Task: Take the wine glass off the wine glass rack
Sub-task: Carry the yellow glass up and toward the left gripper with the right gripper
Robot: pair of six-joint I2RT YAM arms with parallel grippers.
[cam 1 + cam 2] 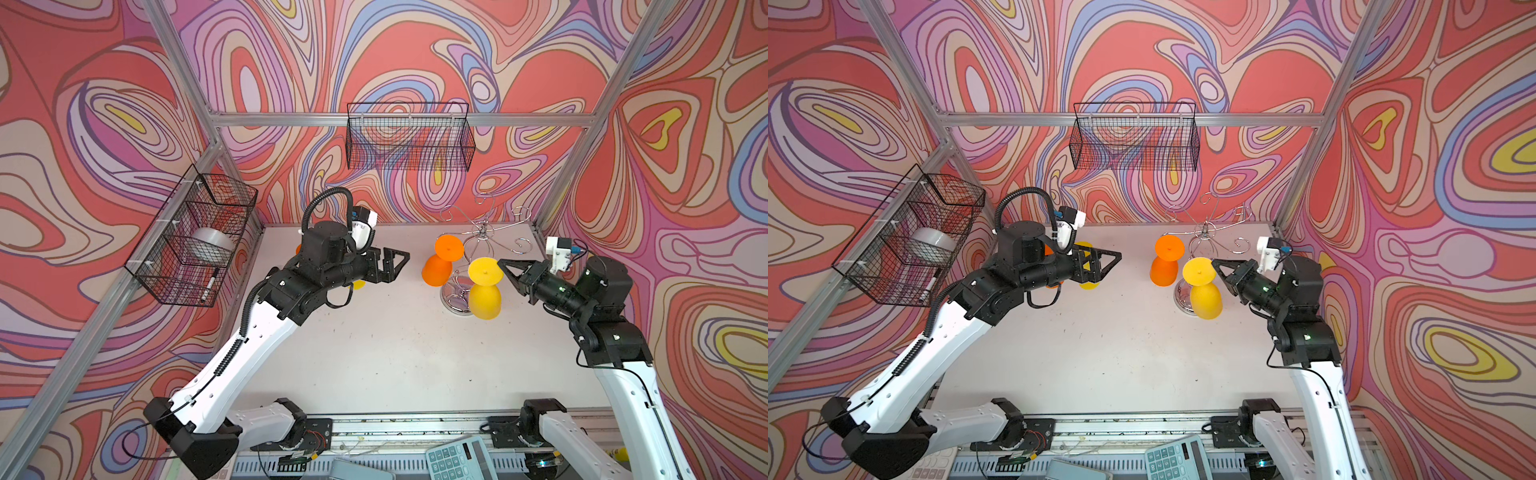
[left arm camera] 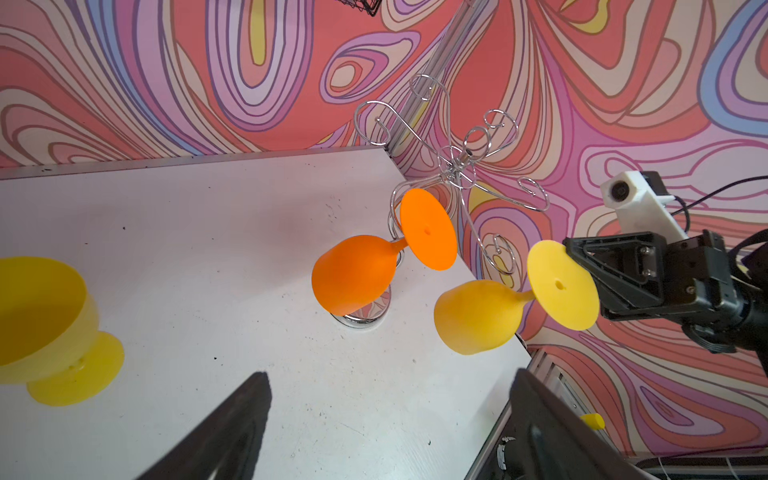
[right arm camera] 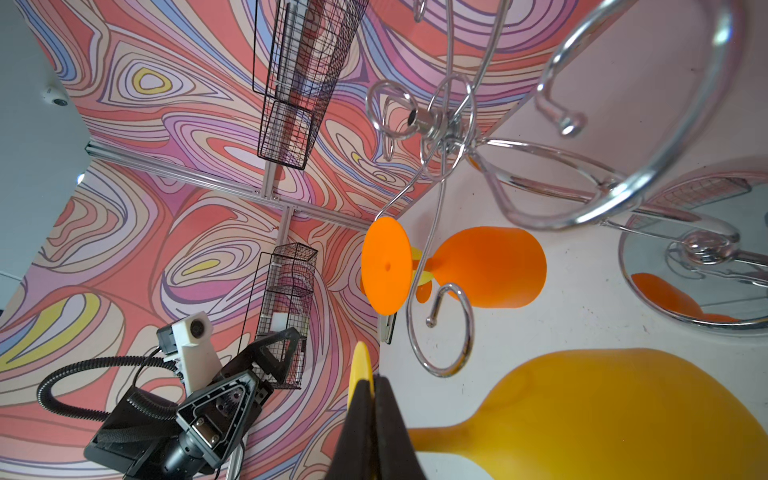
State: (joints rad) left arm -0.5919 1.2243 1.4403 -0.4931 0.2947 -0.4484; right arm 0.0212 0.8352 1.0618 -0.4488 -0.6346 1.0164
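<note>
Right of centre in both top views, the wine glass rack (image 1: pixel 484 230) (image 1: pixel 1206 228) stands on its round mirror base near the back right corner of the white table (image 1: pixel 395 353), its curled chrome arms fanning out from the twisted stem. Just in front of that base, the right gripper (image 1: pixel 500 262) (image 3: pixel 372 386) has its claw pressed together on the edge of the yellow wine glass's foot. The right wrist view shows the thin yellow foot disc pinched edge-on between the two black fingers. The glass hangs tilted from that grip, foot uppermost and bowl lowermost. In the right wrist view its stem lies apart from the nearest curled hook (image 3: pixel 444 328), low in the frame. To the left of it in the top views, an orange wine glass (image 1: pixel 436 270) (image 2: pixel 353 274) hangs upside down on the rack, its stem caught in a wire arm and its foot disc on top. Left of centre, the left gripper (image 1: pixel 397 259) (image 2: pixel 390 374) hovers above the table with its claw spread wide and nothing between the fingers, well apart from the rack. At the left edge of the left wrist view, a second yellow glass (image 2: pixel 41 316) stands upright on the table.
</note>
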